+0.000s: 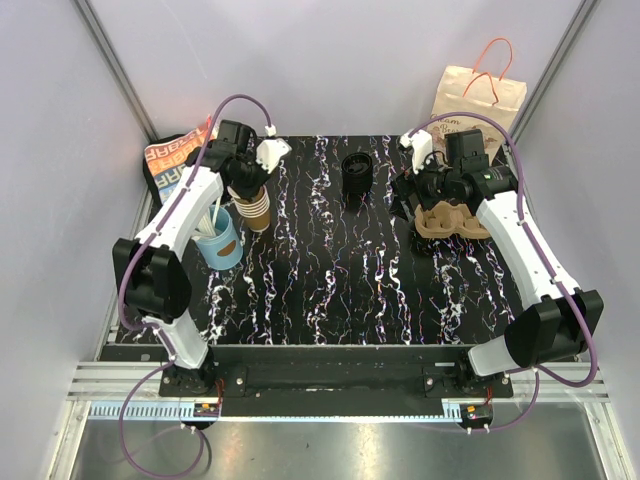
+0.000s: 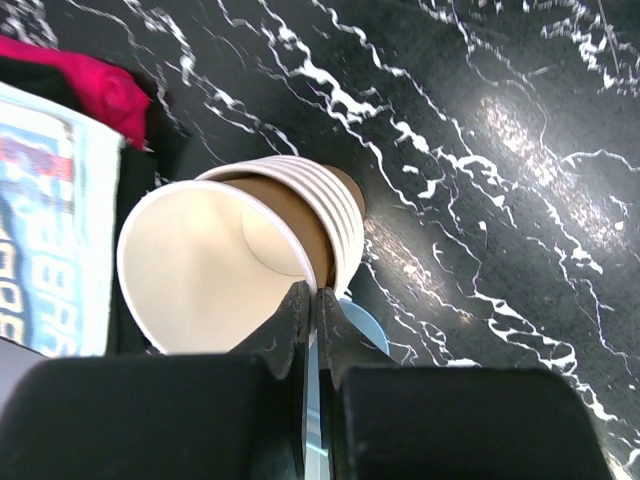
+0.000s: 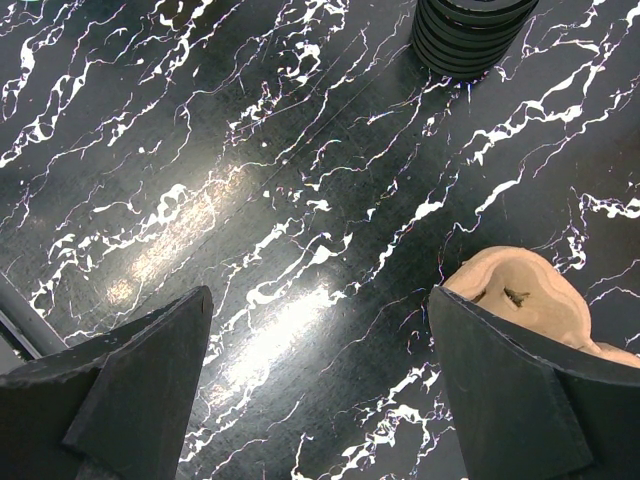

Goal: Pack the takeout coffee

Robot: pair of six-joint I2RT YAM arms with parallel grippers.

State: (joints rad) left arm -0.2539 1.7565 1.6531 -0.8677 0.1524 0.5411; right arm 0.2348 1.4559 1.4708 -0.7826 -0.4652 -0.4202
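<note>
Toppling of the far-left paper cup stack (image 2: 335, 215) is risked: its rim is pinched by the closed left gripper (image 2: 312, 296); the right gripper (image 3: 318, 293) is spread wide, empty.

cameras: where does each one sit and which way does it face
Top external: above, behind the bases, facing down at the table; left arm and right arm show.
Left wrist: faces down past the left gripper, shut on the cup stack.
Right wrist: faces down past the open right gripper at lid stack and cup tray.
Shared: top and left wrist show the cup stack.
</note>
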